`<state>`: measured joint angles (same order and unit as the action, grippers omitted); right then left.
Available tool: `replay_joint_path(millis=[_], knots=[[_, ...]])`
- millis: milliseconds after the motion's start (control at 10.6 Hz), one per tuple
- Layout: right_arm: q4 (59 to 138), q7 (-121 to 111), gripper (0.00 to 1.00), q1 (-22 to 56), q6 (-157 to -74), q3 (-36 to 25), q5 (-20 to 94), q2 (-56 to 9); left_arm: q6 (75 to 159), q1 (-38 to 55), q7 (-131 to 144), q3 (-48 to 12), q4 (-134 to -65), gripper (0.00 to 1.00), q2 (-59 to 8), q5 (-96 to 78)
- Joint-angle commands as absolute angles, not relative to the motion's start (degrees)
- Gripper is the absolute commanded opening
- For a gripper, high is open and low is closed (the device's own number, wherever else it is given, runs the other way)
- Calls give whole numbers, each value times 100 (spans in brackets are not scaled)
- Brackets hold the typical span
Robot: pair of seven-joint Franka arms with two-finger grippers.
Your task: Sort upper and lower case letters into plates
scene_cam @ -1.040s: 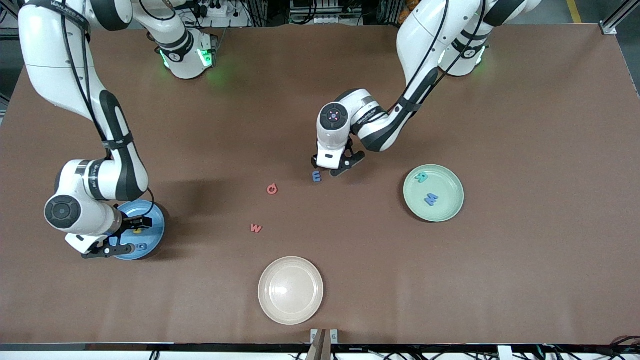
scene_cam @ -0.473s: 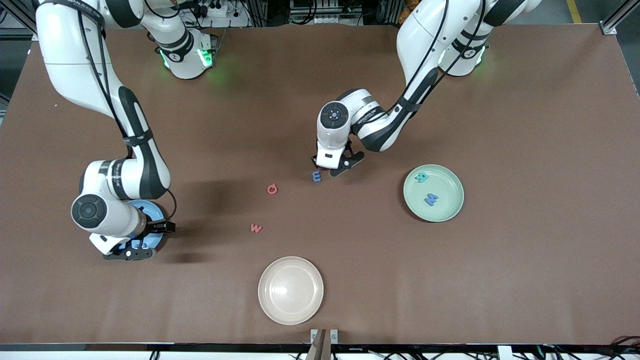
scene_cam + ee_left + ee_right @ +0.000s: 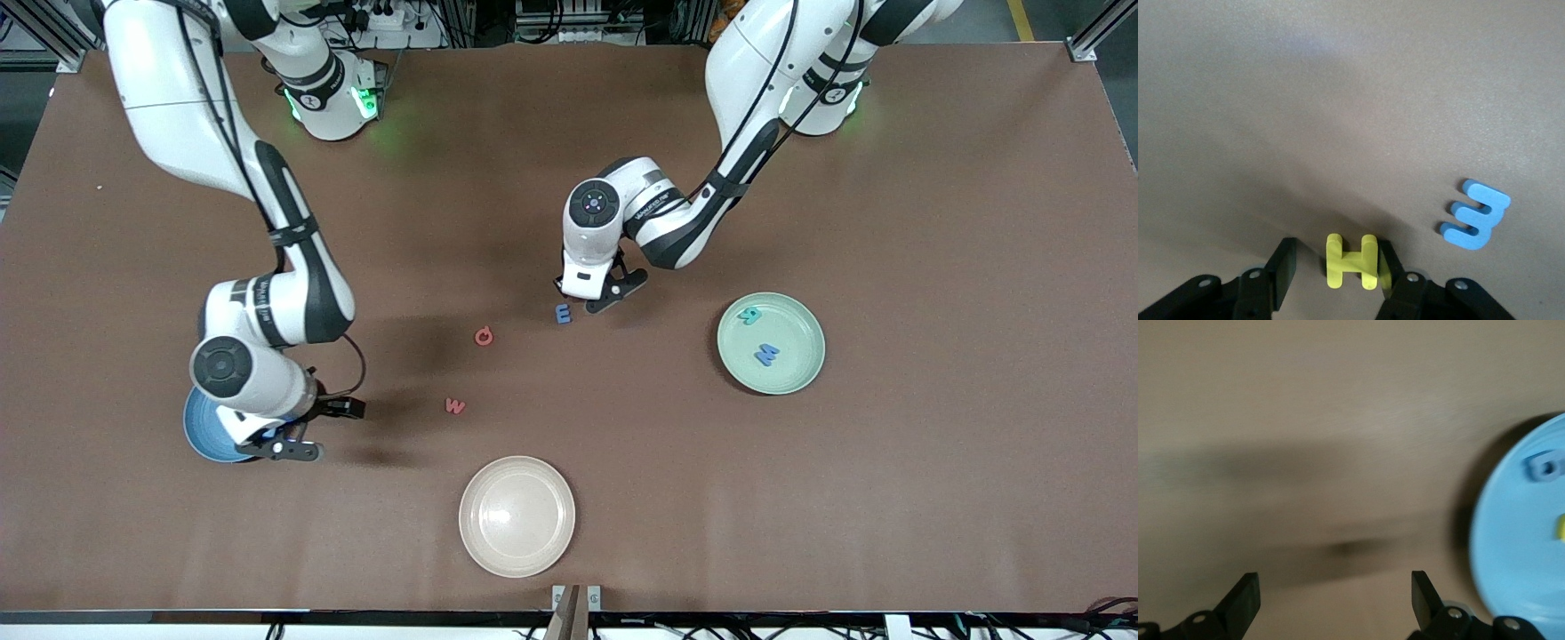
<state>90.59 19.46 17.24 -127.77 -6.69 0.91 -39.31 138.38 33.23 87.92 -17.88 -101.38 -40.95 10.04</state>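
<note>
My left gripper (image 3: 1337,257) is down on the table around a yellow letter H (image 3: 1351,261). One finger touches the H and the other stands a little apart from it. A blue letter E (image 3: 563,313) lies beside that gripper (image 3: 597,298). A red letter (image 3: 484,336) and another red letter (image 3: 455,406) lie near the table's middle. The mint green plate (image 3: 805,373) holds a teal letter (image 3: 751,314) and a blue one (image 3: 766,355). My right gripper (image 3: 316,431) hangs open and empty beside the light blue plate (image 3: 200,431), which holds a blue letter (image 3: 1546,465) and a yellow one (image 3: 1561,527).
A cream-beige plate (image 3: 516,516) with nothing in it sits near the table's edge closest to the front camera. Both arm bases stand along the edge farthest from that camera.
My right arm has swung from over the light blue plate toward the table's middle, uncovering part of the plate. My left arm has stayed in place over the H.
</note>
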Motion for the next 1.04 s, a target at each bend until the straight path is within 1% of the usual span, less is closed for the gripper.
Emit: replay_joint_path(millis=[0, 284, 473, 567, 757, 946], knots=[[8948, 2669, 100, 2029, -12771, -677, 176, -3937, 13869, 3393, 8991, -1749, -10169, 51, -4122, 1169], [8868, 2865, 100, 2092, -12771, -668, 211, -3946, 13869, 3393, 9000, -1749, -10160, 35, -4122, 1169], [8868, 2935, 100, 2136, -12771, -677, 482, -3946, 13869, 3393, 8991, -1749, -10160, 24, -4122, 1169], [8859, 2979, 100, 2179, -12779, -677, 579, -3955, 13869, 3384, 9000, -1749, -10160, 21, -4122, 1169], [8632, 3504, 100, 2328, -12779, -677, 598, -4112, 13834, 3305, 8956, -1740, -10082, 16, -4087, 1160], [8482, 3822, 100, 2487, -12788, -677, 598, -4245, 13642, 3086, 8842, -1740, -10064, 16, -3965, 1178]])
